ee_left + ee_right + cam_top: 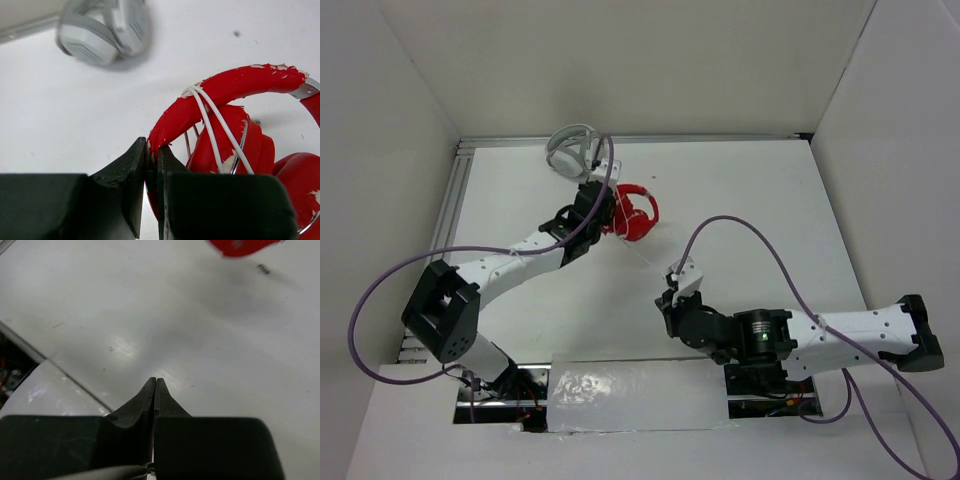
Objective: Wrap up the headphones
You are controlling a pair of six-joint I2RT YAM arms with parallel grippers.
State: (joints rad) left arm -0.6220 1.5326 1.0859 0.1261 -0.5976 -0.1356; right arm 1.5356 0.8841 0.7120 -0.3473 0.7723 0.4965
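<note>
Two sets: the red headphones (635, 215) are held up off the table near the white-grey headphones (570, 150), their headband (225, 87) pinched by the left gripper (151, 165); the right gripper (154, 390), well apart, is closed tight.

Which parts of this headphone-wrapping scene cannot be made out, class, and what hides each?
Right wrist view: the red headphones are cut off by the top edge; only a sliver shows.
Left wrist view: the white-grey headphones are blurred and cut by the top edge.
Left wrist view: the left tool, shut on the headband, hides the ear cups' lower parts.
Top view: the white cable is too thin to trace to its end.
</note>
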